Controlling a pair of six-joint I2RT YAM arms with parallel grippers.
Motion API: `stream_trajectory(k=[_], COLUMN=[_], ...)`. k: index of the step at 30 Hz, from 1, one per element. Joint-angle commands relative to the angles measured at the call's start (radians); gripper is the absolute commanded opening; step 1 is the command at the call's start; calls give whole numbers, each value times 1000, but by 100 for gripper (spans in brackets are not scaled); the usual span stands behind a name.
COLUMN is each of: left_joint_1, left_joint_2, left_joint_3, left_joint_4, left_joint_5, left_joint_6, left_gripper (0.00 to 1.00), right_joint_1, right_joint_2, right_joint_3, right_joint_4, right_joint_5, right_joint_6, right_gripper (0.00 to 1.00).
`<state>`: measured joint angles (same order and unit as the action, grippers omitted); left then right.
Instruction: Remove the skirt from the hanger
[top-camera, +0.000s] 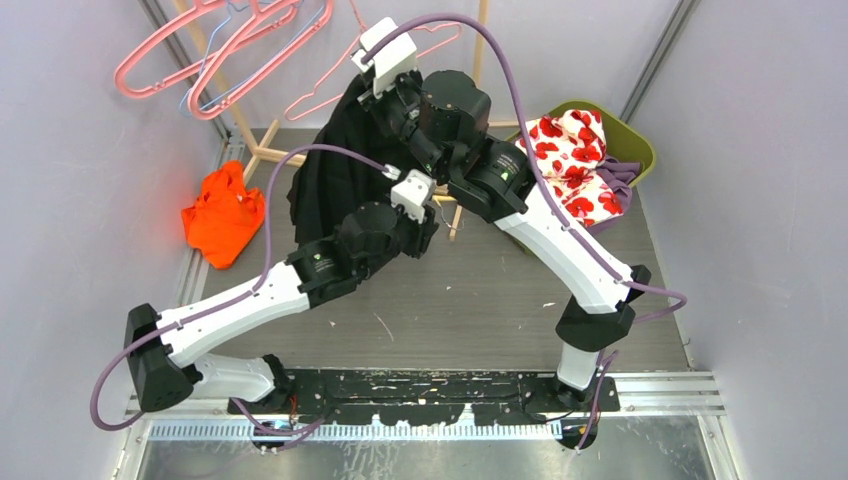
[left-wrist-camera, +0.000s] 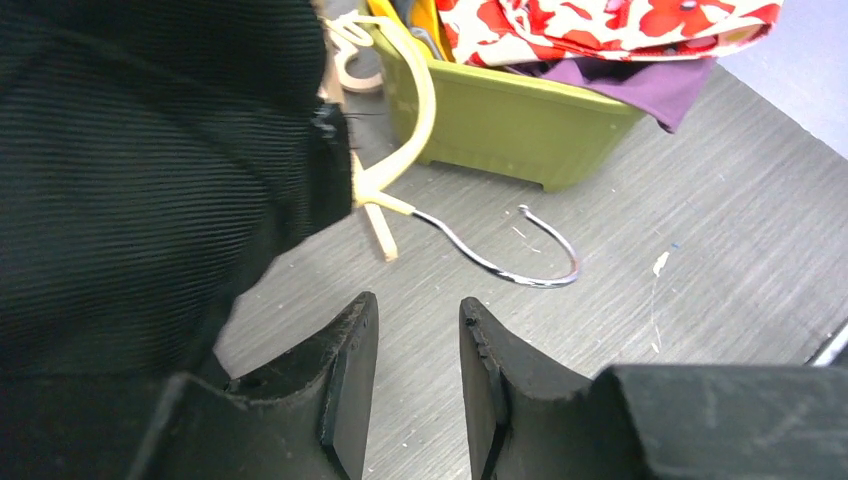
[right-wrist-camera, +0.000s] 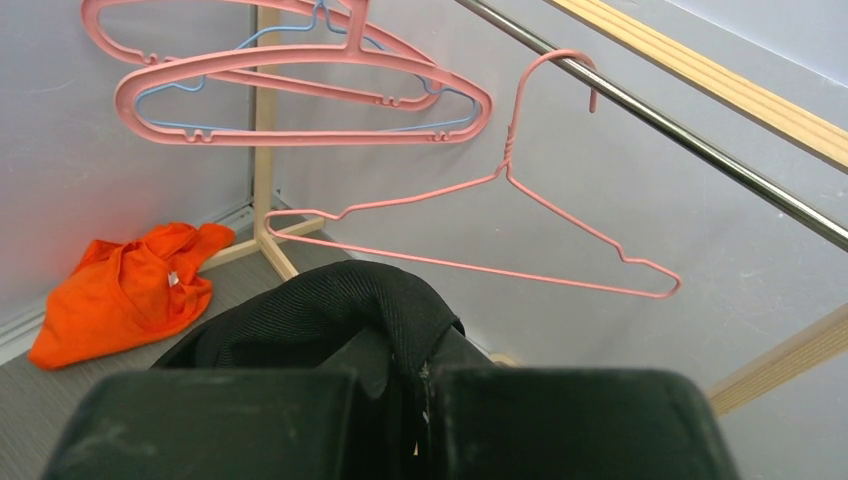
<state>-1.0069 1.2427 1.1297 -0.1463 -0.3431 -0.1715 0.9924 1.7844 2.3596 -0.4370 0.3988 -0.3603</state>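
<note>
Most of the work looks done, though not provably all of it: the right gripper (right-wrist-camera: 420, 385) is clenched on a fold of the black skirt (top-camera: 335, 165) and holds it up off the table (top-camera: 480, 300) toward the far edge, the cloth hanging in a bunch below the fingers. The cream hanger (left-wrist-camera: 424, 110) with its metal hook lies on the surface just beside the green bin (left-wrist-camera: 500, 110), so it is no longer carrying the garment's weight. The skirt's hem overlaps the neck of that hanger in the left wrist view, and I cannot tell whether the two are merely touching or caught there. The left gripper (left-wrist-camera: 418, 350) hovers well above the table with its jaws apart, grasping nothing, and points at the hook. My judgement is that what remains is to confirm the skirt is free, pinning the hanger if it drags, and then to set the skirt down. As for the surface, it is a grey, scuffed board. The bin sits at the far right corner, heaped with a red-flowered cloth (top-camera: 565, 150) and a purple cloth (left-wrist-camera: 650, 85), while an orange garment (top-camera: 225, 215) lies crumpled against the left edge. Pale lilac walls close in the room, and a metal rail (right-wrist-camera: 700, 140) on a wooden frame along the far edge carries several pink hangers (right-wrist-camera: 300, 80)
</note>
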Motion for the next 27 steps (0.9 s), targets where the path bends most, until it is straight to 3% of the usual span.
stream_trajectory(k=[1,14,27], left_joint_1=[-23,-26,-26], left_joint_2=[19,-128,-54], left_joint_3=[56,-20,-61], left_joint_4=[103,295,353], left_joint_5=[42,16,38], left_joint_6=[-36,-169,-321], left_gripper=[36,36,36], right_joint_1=[-5,-10,-10], right_joint_2=[-80,-100,-112], right_joint_3=[13,-28,-38], right_joint_4=[108,121,115], right_joint_5=[7,5,-2], right_joint_6=[-7,-28,-27], right_gripper=[1,1,1])
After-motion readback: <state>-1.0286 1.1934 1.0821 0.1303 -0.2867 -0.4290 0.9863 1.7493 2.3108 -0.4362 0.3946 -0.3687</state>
